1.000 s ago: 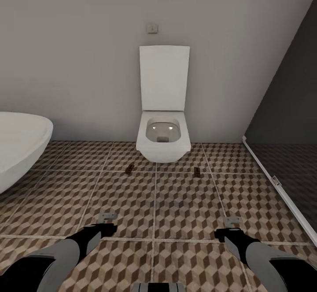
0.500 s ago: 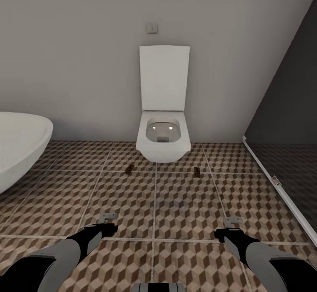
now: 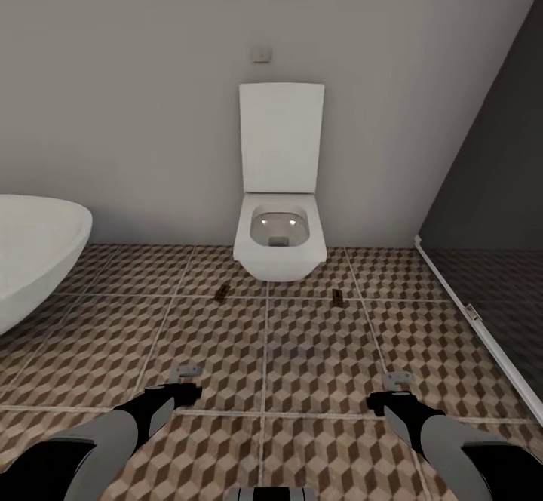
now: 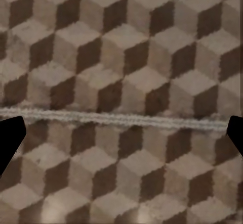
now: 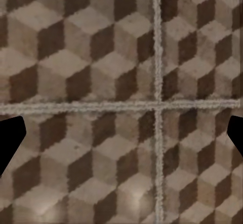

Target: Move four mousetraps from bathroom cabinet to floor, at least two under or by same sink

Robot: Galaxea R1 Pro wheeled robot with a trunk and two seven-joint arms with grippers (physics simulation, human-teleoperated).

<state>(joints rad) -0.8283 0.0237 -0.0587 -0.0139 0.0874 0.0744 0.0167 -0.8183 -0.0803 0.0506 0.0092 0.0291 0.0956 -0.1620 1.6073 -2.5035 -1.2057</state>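
Head view: two mousetraps (image 3: 222, 292) (image 3: 338, 296) lie on the bathroom floor (image 3: 302, 358) at frame centre, flanking the toilet (image 3: 280, 237). My left claw (image 3: 183, 380) and right claw (image 3: 392, 389) both hang apart and empty. I judge two remain, and a sink placement.

bathroom floor (image 3: 302, 350) is brown, beige and white cube-pattern tile with thin grey grout. two dark-brown mousetraps (image 3: 222, 291) (image 3: 338, 296) on it. toilet (image 3: 280, 241) and tub (image 3: 34, 252) are plain white, wall (image 3: 136, 93) pale grey, shower panel (image 3: 490, 207) dark grey.
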